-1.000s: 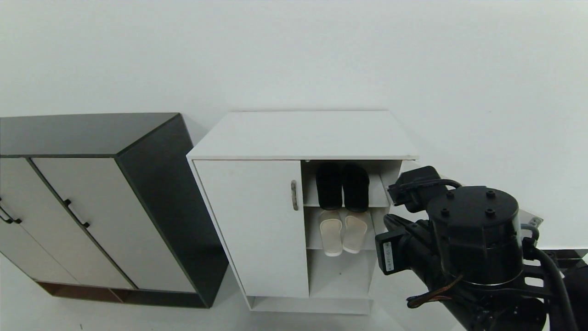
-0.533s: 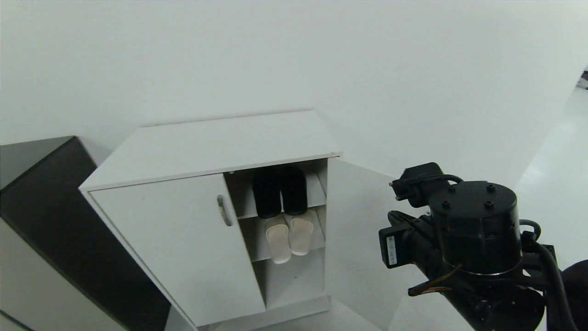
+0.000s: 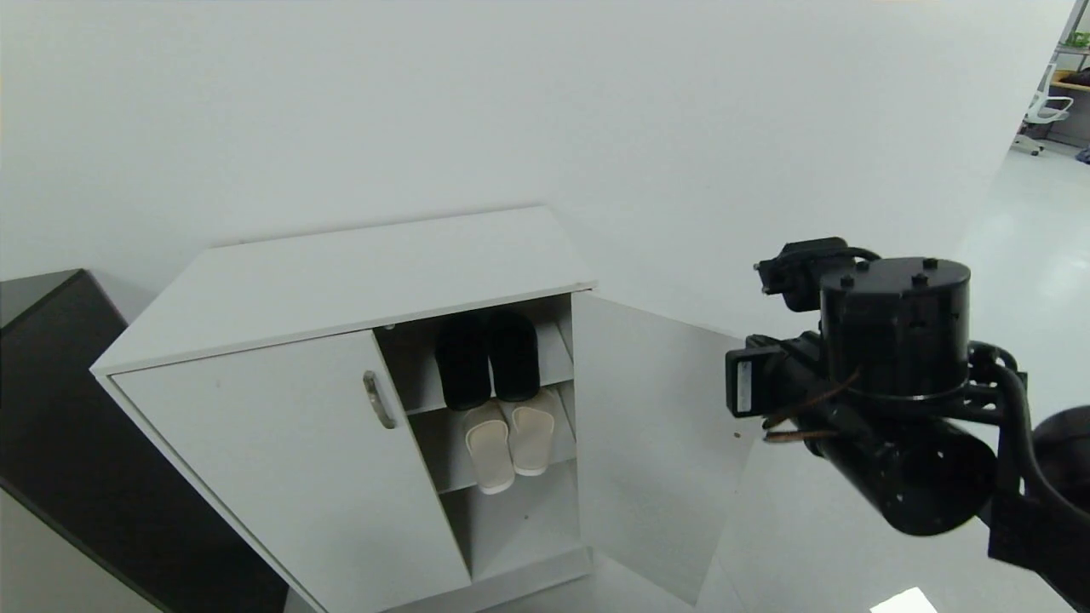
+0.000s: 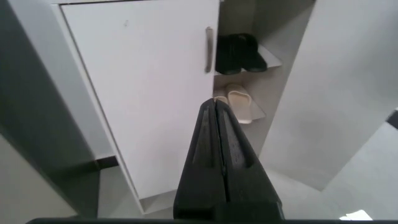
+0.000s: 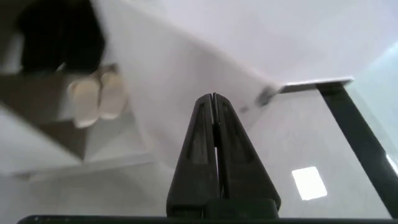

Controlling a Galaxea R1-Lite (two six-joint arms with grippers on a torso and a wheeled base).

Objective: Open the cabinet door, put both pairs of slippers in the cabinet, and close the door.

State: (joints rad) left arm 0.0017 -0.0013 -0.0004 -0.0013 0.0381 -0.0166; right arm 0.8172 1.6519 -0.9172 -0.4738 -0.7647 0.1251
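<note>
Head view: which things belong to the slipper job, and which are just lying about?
Job: white cabinet, its open right door, black slippers inside, beige slippers just below them.
Lying about: dark cabinet on the left, office chair far off on the right.

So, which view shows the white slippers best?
Head view: both white slippers show whole on the middle shelf. In the left wrist view the left gripper overlaps one; the right wrist view sees them aslant.
</note>
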